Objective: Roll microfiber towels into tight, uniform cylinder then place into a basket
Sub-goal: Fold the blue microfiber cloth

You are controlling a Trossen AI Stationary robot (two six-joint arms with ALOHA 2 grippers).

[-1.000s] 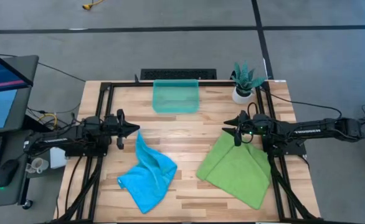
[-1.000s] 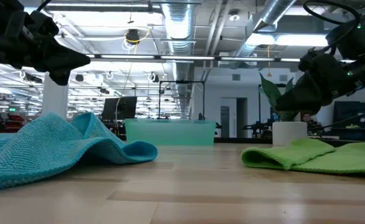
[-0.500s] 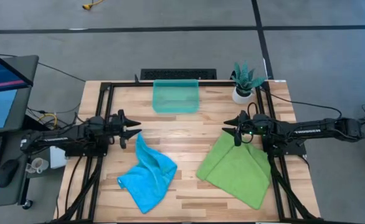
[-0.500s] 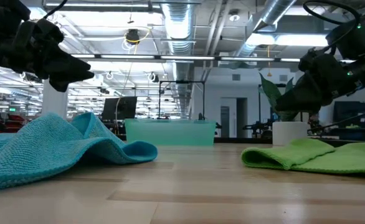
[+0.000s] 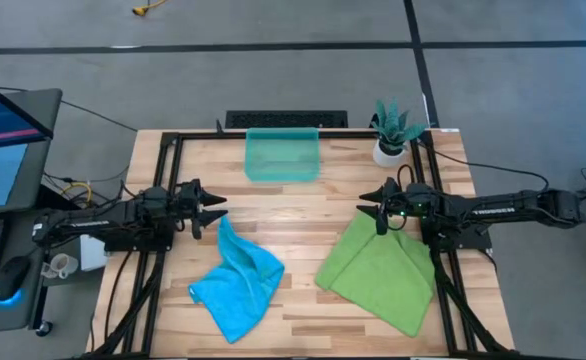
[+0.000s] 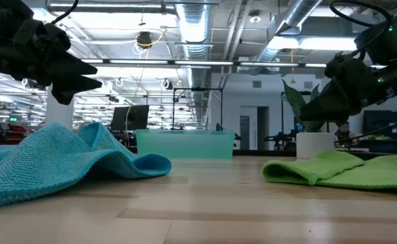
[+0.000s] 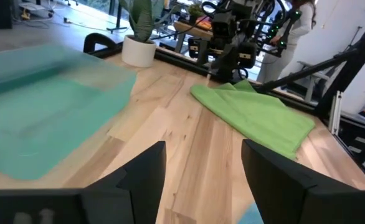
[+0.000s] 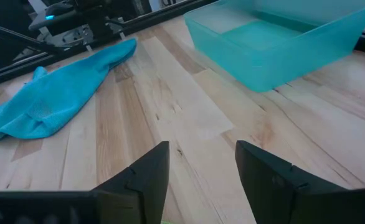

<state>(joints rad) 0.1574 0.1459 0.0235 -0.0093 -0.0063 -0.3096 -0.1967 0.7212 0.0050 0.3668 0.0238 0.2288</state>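
Note:
The sky-blue towel [image 5: 238, 280] lies crumpled on the near left of the table, one corner pointing to the far side. It also shows in the low view [image 6: 56, 166] and the right wrist view [image 8: 52, 93]. The lime-green towel [image 5: 378, 265] lies folded flat at the near right [image 7: 257, 112]. The teal basket [image 5: 282, 155] stands at the far middle [image 8: 282, 37]. My left gripper [image 5: 218, 208] hangs open in the air just beyond the blue towel's far corner [image 6: 93, 76] [image 7: 204, 168]. My right gripper [image 5: 363, 205] hangs open above the green towel's far corner [image 8: 201, 165].
A white pot with a green plant [image 5: 391, 135] stands at the far right corner, next to the right arm. Black frame rails [image 5: 173, 140] run along the table's left, right and far edges. Bare wood [image 5: 303, 215] lies between the two towels and the basket.
My left gripper has opened from shut while staying in place above the blue towel's far corner. The towels and my right arm have kept still.

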